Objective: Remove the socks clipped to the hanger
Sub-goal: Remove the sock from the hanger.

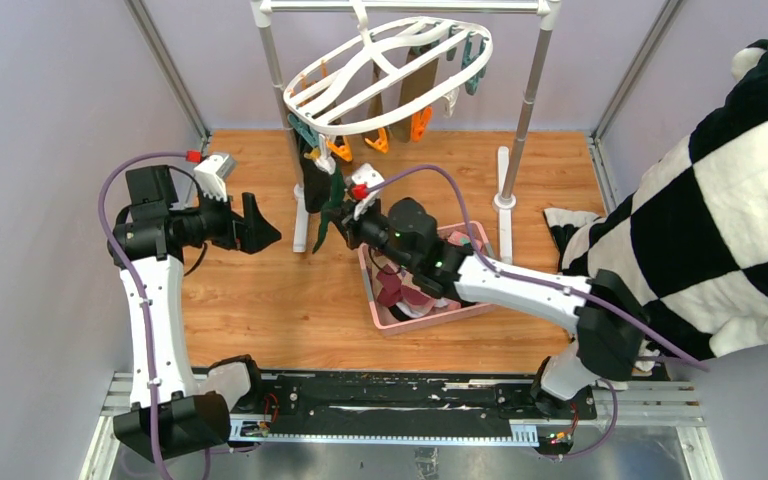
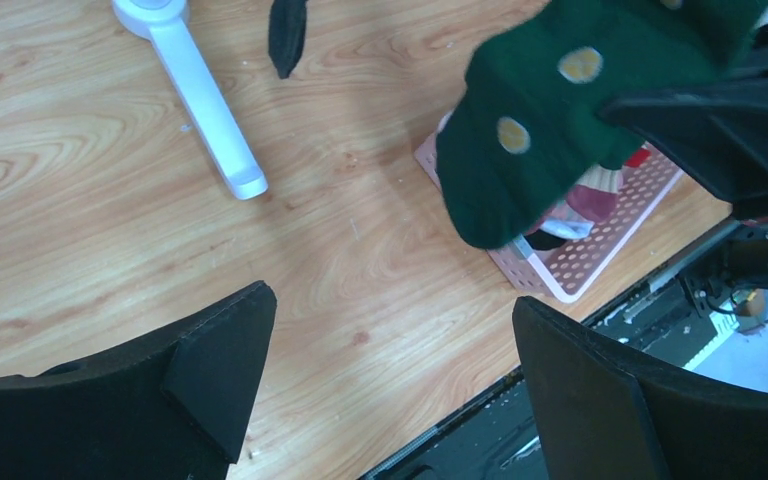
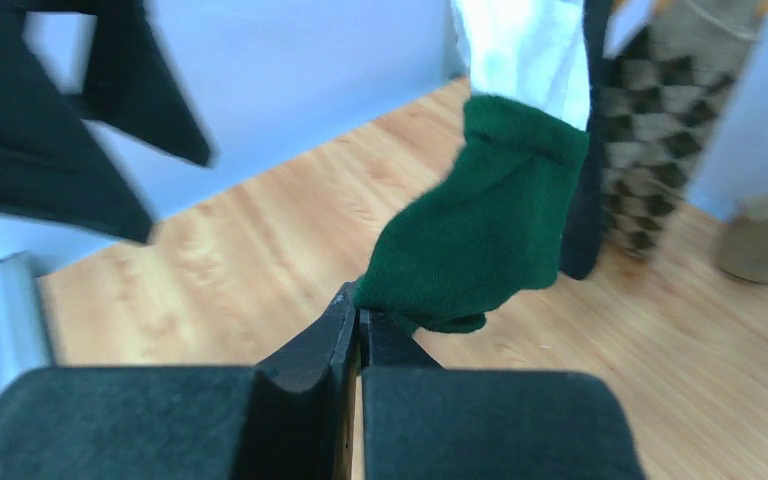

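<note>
Green and soft, the dark sock with yellow dots (image 3: 480,220) hangs in the middle of the right wrist view. In the top view it sits just under the left end of the white plastic oval hanger (image 1: 292,95). My right claw (image 3: 360,325) is pressed together on the bottom edge of this sock, so it has only a thin bit of cloth. My left claw (image 2: 395,305) is wide apart and holds nothing, a little to the left of the sock. I cannot see the clip at the sock's top. I think the job now is to hang the sock up and let go. I would pull down and toward me, slow and straight, so the small bite does not slip and the hanger does not swing. Then the sock can stay on the hanger, with the pink plastic basket with holes (image 1: 430,318) just lower right of it.
</note>
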Robot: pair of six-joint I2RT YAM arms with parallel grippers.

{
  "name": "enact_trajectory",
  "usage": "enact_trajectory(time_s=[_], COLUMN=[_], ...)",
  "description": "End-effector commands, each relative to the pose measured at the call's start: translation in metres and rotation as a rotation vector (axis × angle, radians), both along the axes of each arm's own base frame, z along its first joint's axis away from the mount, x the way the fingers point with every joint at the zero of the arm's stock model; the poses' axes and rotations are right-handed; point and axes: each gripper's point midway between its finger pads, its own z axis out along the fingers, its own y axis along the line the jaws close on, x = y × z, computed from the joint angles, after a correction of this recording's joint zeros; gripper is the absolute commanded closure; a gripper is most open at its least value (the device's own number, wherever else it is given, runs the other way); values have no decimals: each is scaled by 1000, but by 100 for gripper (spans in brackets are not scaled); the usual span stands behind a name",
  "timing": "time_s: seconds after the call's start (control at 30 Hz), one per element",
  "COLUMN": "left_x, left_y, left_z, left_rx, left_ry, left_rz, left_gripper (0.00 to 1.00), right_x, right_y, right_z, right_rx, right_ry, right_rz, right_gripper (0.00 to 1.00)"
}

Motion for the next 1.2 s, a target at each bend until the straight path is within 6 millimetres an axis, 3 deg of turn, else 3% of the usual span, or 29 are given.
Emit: enact_trajectory(time_s=[0.0, 0.17, 0.3, 0.57, 0.67, 0.87, 1.0, 1.17], left_x=[-15, -34, -53, -75, -83, -90, -88, -89], left_y=[-14, -37, -62, -93, -102, -116, -123, -128], left_z=[17, 27, 37, 67, 76, 78, 74, 75], left_rx=[-48, -86, -107, -208, -252, -287, -310, -345], left_ry=[-44, -90, -119, -120, -115, -86, -51, -30], left_rz=[-60, -158, -265, -402, -458, -557, -604, -646], left_gripper=[4, 8, 9, 12, 12, 12, 10, 5], right_x=[-59, -135, -161, -156, -154, -153, -152, -154], right_y=[1, -8, -27, -83, -95, -89, -75, -60], right_z=[19, 47, 63, 90, 90, 86, 102, 108], right_rx=[88, 143, 154, 282, 312, 376, 454, 489], right_ry=[51, 132, 138, 135, 145, 217, 260, 316], right_rz=[288, 678, 761, 696, 673, 703, 788, 897], right_gripper=[100, 100, 100, 100, 100, 100, 100, 100])
